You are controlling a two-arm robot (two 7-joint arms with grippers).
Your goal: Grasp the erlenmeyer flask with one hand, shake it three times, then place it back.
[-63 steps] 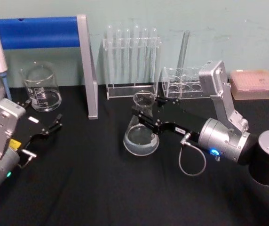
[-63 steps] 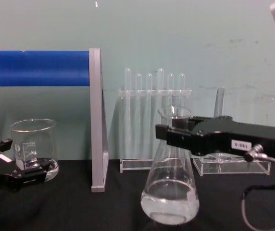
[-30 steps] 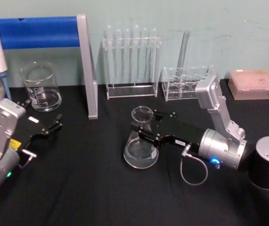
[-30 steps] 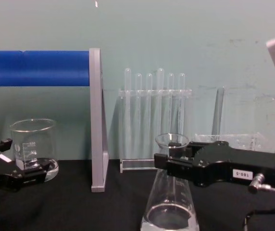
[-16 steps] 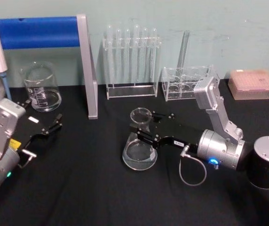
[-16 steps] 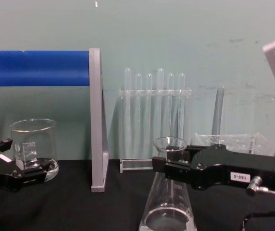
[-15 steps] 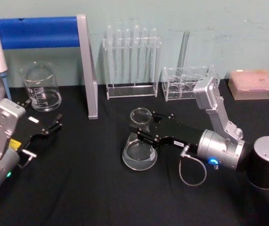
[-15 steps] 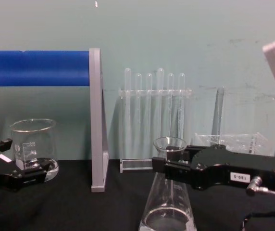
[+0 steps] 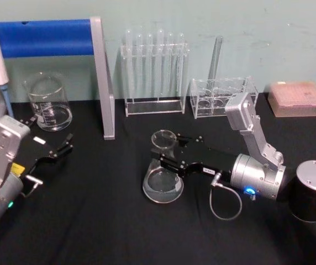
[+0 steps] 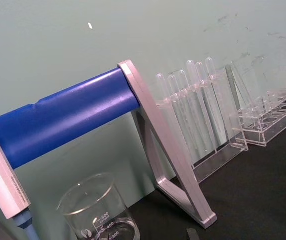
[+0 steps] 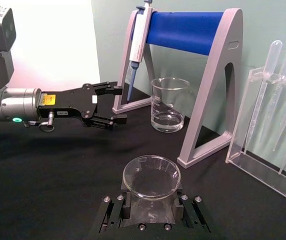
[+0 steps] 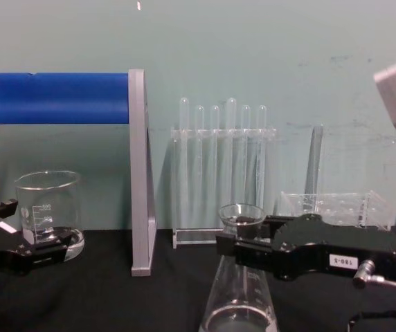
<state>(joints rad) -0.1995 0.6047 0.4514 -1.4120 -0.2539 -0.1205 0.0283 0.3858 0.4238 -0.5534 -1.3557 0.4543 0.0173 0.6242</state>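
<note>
Clear glass conical erlenmeyer flask point(image 9: 162, 185) stands upright at mid-table, with a shallow pool of clear liquid in its base. Whether it touches the black tabletop point(image 9: 91, 221) I cannot tell. The right gripper point(image 9: 167, 157) reaches in level from the right, clamped on the neck just under the rim. The digits on its small white label read 180-5. The left gripper point(image 9: 56, 152) hangs parked, fingers apart, near the squat graduated glass beaker point(image 9: 48, 102), which holds a little clear liquid.
</note>
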